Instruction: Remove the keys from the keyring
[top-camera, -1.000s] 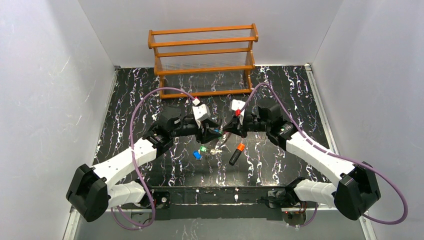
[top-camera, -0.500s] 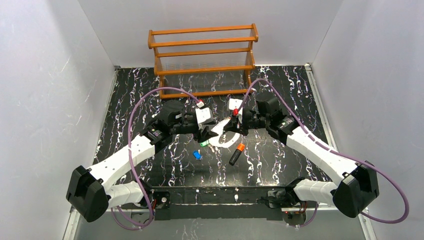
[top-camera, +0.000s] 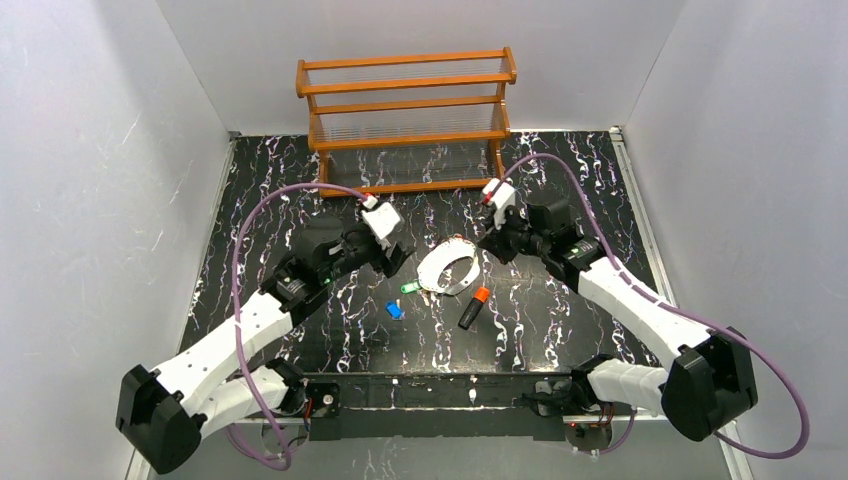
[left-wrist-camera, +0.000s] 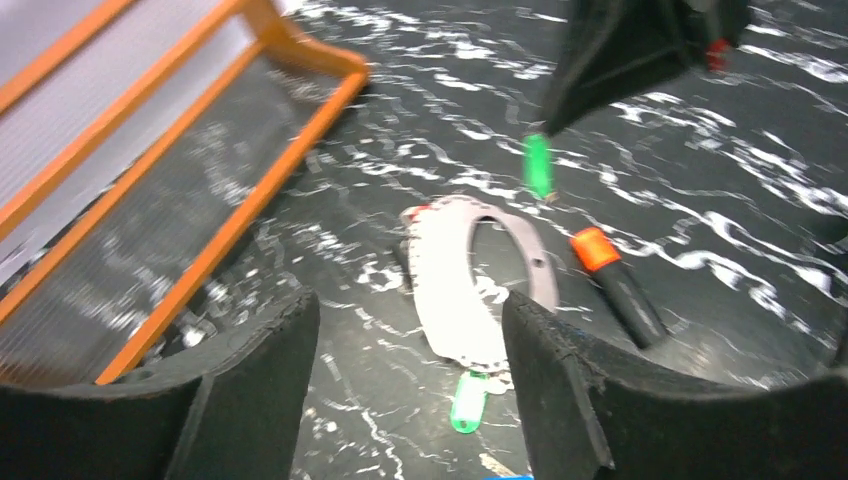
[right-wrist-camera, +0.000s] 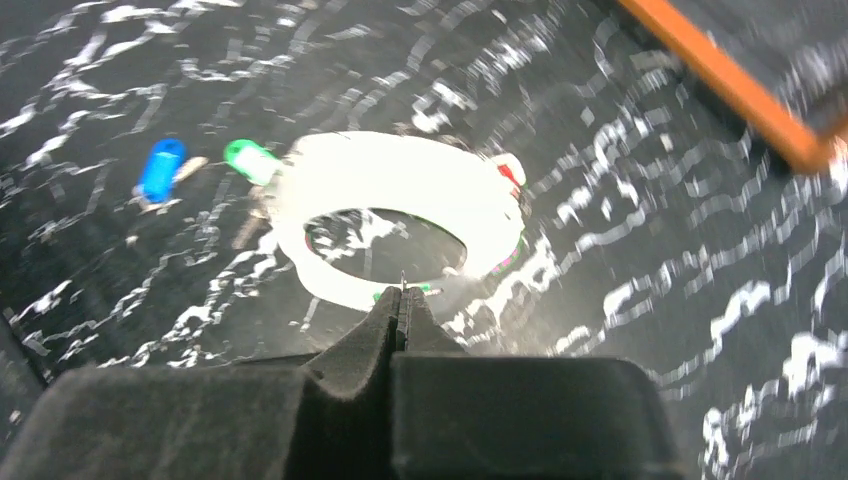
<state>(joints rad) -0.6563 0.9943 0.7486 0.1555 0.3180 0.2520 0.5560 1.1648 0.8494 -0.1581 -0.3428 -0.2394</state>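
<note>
Top external view shows me the big flat white plastic ring (top-camera: 432, 270) lying on the black marbled table (top-camera: 300, 200) between my two arms; a tiny key with a green plastic head (top-camera: 408, 288) lies right at its rim, and I cannot tell if it is hooked on; a tiny key with a blue head (top-camera: 394, 310) lies apart, nearer me; my left gripper (top-camera: 398, 262) stands wide with nothing in it; my right gripper (top-camera: 484, 246) is pinched tight on another small green key (left-wrist-camera: 538, 165), hanging above the ring; a black marker with an orange cap (top-camera: 473, 307) lies beside the ring.
</note>
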